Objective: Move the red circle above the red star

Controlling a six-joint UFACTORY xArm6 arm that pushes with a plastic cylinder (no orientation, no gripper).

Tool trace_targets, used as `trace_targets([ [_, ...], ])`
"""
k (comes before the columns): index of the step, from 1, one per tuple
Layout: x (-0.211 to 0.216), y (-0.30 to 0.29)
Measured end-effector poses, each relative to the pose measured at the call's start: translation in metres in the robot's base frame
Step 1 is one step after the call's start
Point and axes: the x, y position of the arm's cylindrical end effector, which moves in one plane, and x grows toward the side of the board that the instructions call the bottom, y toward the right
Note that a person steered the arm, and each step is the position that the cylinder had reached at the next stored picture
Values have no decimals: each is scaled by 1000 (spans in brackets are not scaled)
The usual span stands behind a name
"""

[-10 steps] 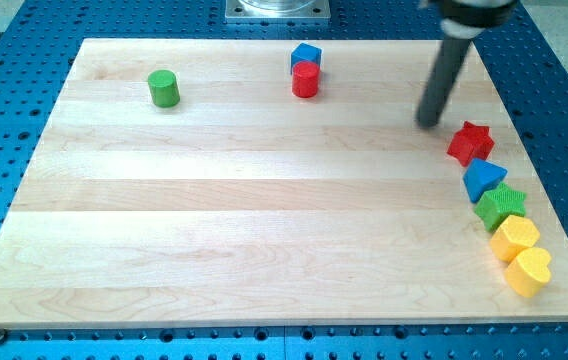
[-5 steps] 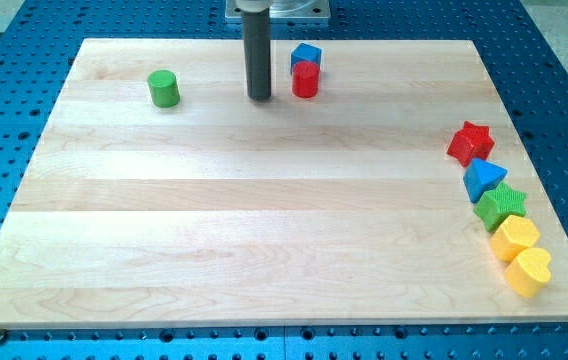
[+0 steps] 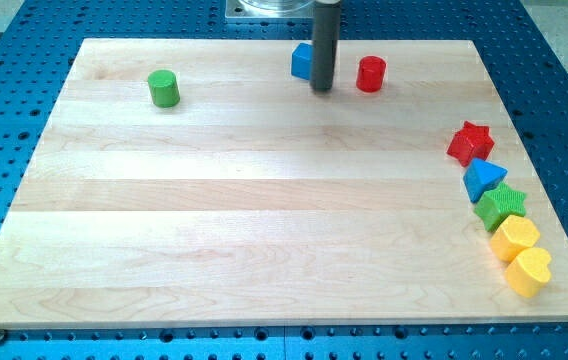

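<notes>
A: Where is the red circle (image 3: 370, 74)?

B: It stands on the wooden board (image 3: 264, 220), near the view's top edge, just to the view's right of my tip (image 3: 322, 88), with a small gap between them.

A: And the pincer state?

B: There is no pincer, only a dark rod, so nothing is held.

A: What else is near my tip?

B: The blue block (image 3: 302, 61) is just to its left, partly hidden behind the rod. The green cylinder (image 3: 164, 88) lies far to its left.

A: The red star (image 3: 470, 143)?

B: Well to the right of my tip and lower. Below it run the blue triangle (image 3: 483, 178), green star (image 3: 501, 206), yellow block (image 3: 515, 238) and yellow heart (image 3: 529, 271).
</notes>
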Motion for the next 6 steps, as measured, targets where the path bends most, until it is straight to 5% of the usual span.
trace_targets([
  [3,-38,108],
  [6,44,128],
])
